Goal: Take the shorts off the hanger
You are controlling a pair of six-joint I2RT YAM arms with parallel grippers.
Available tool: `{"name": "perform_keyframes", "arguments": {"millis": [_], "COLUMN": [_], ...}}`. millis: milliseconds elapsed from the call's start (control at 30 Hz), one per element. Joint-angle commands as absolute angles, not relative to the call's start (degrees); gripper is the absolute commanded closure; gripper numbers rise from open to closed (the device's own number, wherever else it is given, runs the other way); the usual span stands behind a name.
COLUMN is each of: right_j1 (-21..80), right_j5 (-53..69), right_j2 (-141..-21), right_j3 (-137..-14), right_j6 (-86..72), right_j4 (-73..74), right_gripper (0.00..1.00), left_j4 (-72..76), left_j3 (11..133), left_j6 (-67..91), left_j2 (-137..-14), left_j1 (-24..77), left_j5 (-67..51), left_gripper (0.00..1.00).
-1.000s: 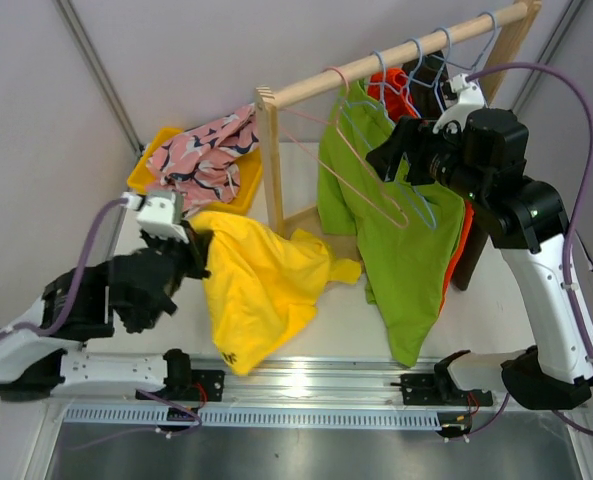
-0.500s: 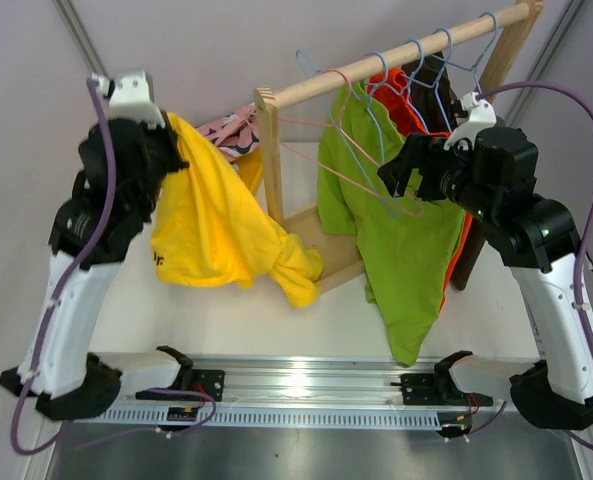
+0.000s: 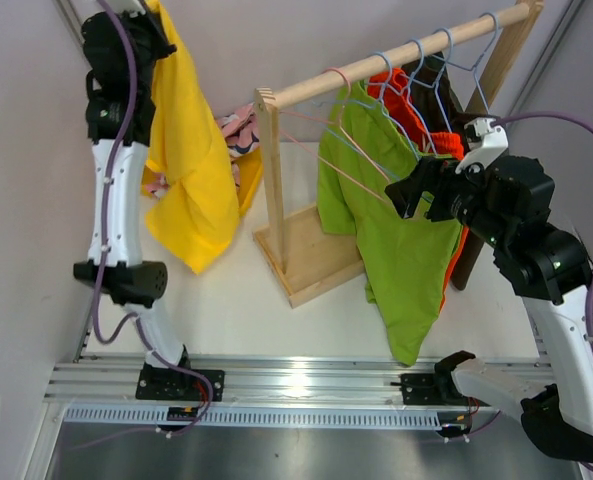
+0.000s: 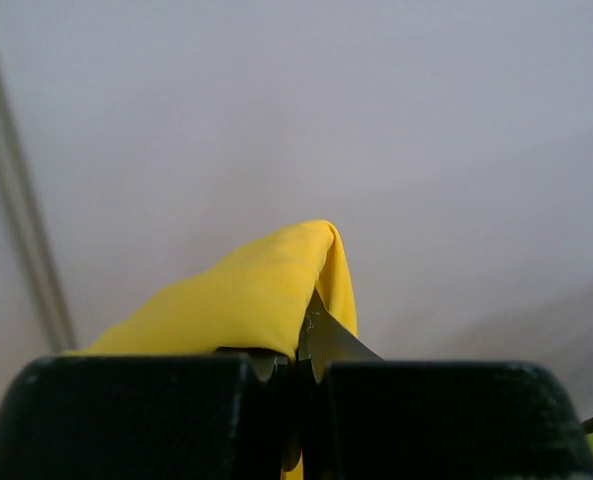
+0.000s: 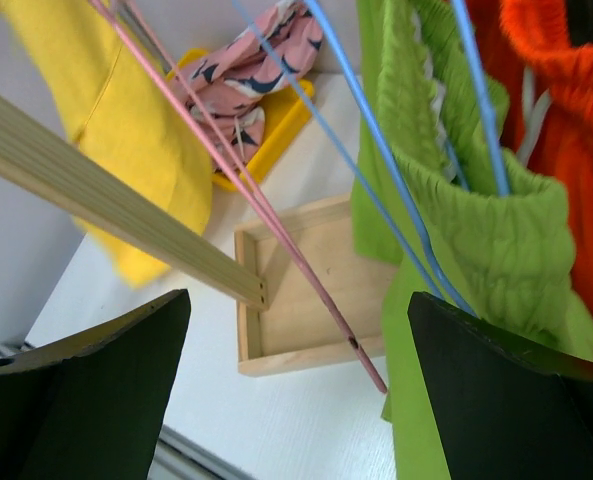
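The left gripper, clenched on a fold of the soft, light yellow shorts, dangles them limp at far left, while the right gripper gapes released near the lime green shorts on the right rail, probably best pinched at the waistband.

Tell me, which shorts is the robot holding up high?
The yellow shorts, pinched in the left gripper. The green shorts and orange shorts hang on the rail; the pink shorts lie in the bin.
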State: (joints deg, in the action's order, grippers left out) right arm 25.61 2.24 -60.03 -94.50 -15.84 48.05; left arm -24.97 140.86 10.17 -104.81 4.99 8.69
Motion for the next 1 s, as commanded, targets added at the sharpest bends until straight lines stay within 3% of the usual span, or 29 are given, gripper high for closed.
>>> {"name": "perform_keyframes", "arguments": {"millis": [0,233,300,400,433,667,900,933,967], "right_j1": [25.4,25.5,25.4,25.5,25.5,25.5,25.2,25.0,24.8], "right_j5": [5.1,5.5,6.1,7.3,7.4,4.7,1.4,1.1,1.0], "right_j2": [-57.5,-55.5,-54.5,-54.3,-54.7,-59.1,-66.0,-66.9,-67.8], "right_j3": [-90.0,-87.8,-88.2,-90.8,-91.7,-102.8,-109.1,-109.5,-110.0], "right_j6": [-16.5,-16.1,-16.0,-16.0,-15.7,-12.6,-10.3,-9.9,-9.3], "right_j4": [41.4,38.4,36.8,36.3,36.3,38.7,37.1,36.7,36.4], "right_gripper": [0.01,0.01,0.01,0.01,0.01,0.0,0.01,0.01,0.09], "left_j4": [-8.6,-2.0,-2.6,-5.5,-6.2,-7.4,-9.1,-9.0,-9.1], "left_j3": [149.1,143.2,136.5,127.0,125.2,102.4,86.7,85.2,80.3], "left_j6": [12.1,12.3,12.8,16.2,17.7,23.1,22.7,22.2,22.2], "left_j2": [-114.8,-120.1,-120.1,-119.0,-118.5,-106.9,-85.6,-83.2,-80.8], "left_j1": [5.3,5.1,5.1,4.7,4.3,3.4,5.2,5.7,6.2], "left_j5": [0.4,2.4,5.8,9.8,10.6,9.4,6.6,6.6,6.9], "left_gripper": [1.0,1.0,0.93,0.15,0.03,0.01,0.01,0.01,0.01]}}
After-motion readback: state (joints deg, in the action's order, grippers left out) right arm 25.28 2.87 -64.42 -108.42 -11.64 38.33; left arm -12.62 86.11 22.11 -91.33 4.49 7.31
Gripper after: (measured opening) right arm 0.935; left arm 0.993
